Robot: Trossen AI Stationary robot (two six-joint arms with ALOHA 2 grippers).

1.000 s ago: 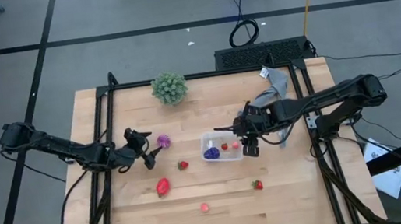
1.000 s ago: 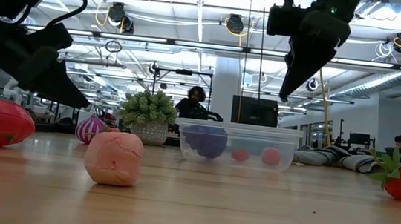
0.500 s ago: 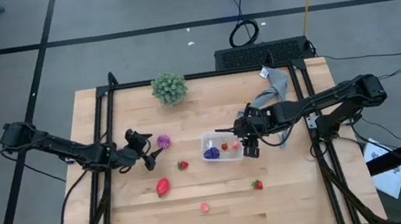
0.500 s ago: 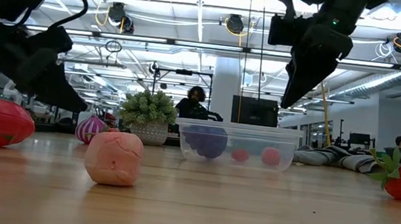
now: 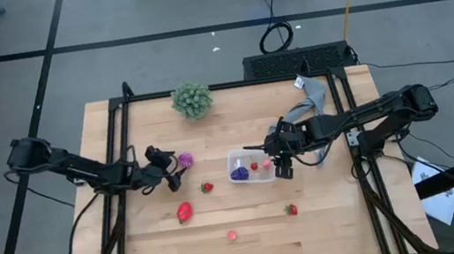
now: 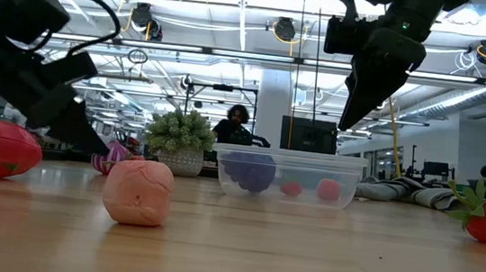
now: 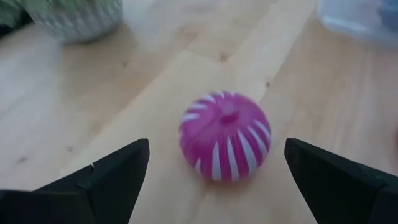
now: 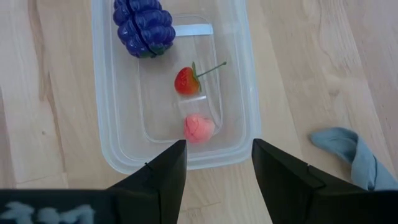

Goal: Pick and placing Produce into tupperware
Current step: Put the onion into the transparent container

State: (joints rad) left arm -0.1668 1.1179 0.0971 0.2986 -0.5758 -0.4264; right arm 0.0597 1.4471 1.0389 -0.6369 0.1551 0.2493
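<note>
Left pincer (image 7: 211, 180) has moved in on the magenta ball (image 7: 225, 135) on the tabletop (image 5: 338, 218), fingers spread wide either side, nothing gripped; a second ago it sat further back. Right pincer (image 8: 214, 165) still hovers empty, half open, over the tupperware (image 8: 118, 155) holding grapes (image 8: 143, 26), a strawberry (image 8: 186, 81) and a pink fruit (image 8: 199, 128).

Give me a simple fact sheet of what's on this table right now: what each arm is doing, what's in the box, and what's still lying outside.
left gripper: open, fingers either side of the magenta striped ball, not yet closed on it
right gripper: open, empty, above the tupperware
in the tupperware: purple grape cluster, small strawberry, pink fruit
loose on the table: three red pieces, one pink piece
also there: green plant, grey cloth
</note>
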